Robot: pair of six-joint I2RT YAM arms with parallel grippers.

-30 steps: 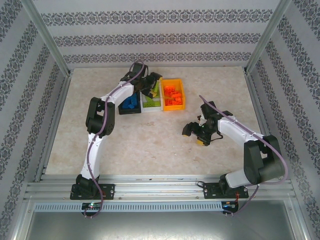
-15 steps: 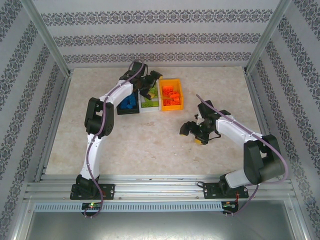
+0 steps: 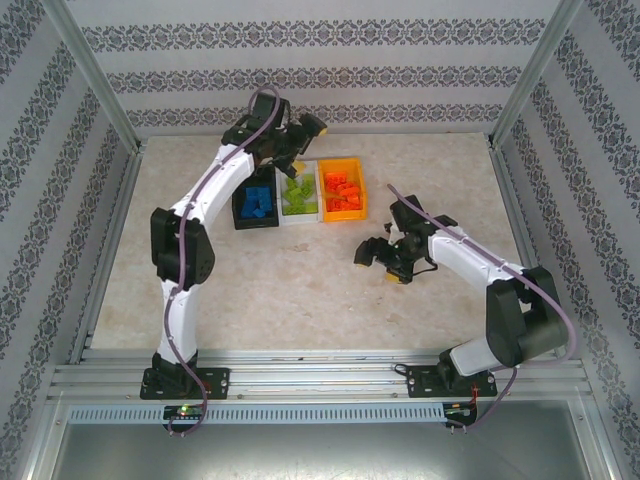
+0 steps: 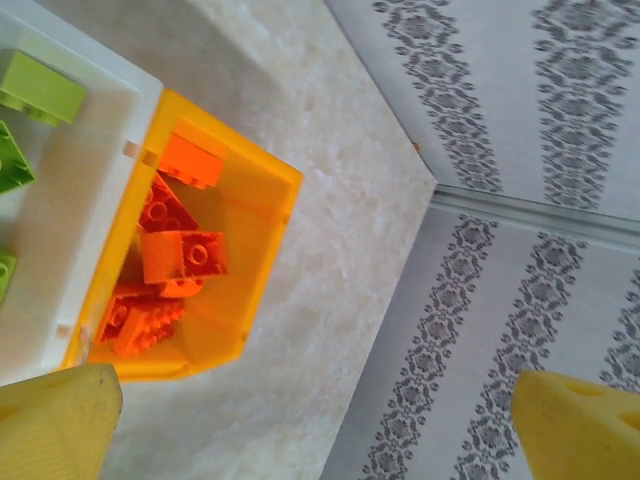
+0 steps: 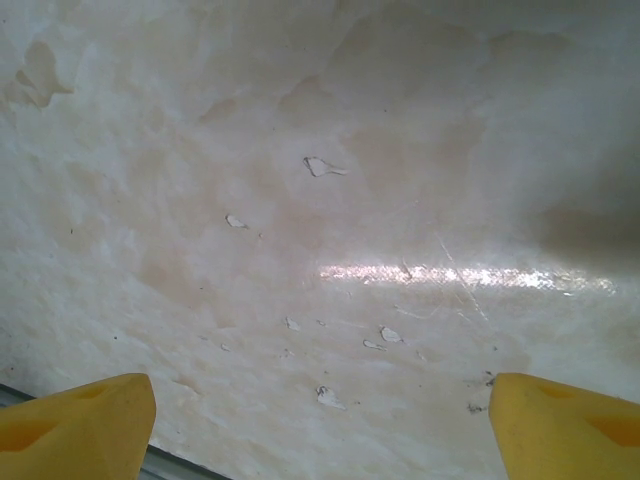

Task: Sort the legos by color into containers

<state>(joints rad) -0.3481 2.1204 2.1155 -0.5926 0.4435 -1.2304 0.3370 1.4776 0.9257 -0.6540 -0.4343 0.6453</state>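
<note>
Three bins stand in a row at the back of the table: a black bin (image 3: 256, 206) with blue legos (image 3: 258, 201), a white bin (image 3: 299, 198) with lime green legos (image 3: 297, 190), and an orange bin (image 3: 342, 190) with orange-red legos (image 3: 342, 187). My left gripper (image 3: 303, 138) hangs open and empty high above the bins. In the left wrist view the orange bin (image 4: 235, 250), its orange-red legos (image 4: 165, 265) and the green legos (image 4: 40, 88) lie below the left gripper (image 4: 318, 430). My right gripper (image 3: 382, 264) is open over bare table (image 5: 320, 250), right gripper (image 5: 320, 430) holding nothing.
Patterned walls enclose the table on three sides, the back wall (image 4: 520, 100) close behind the bins. The tabletop (image 3: 300, 280) in front of the bins is bare marble with small chips (image 5: 325, 166).
My left gripper has lifted high above the bins, uncovering the green legos. The right gripper has crept slightly left.
</note>
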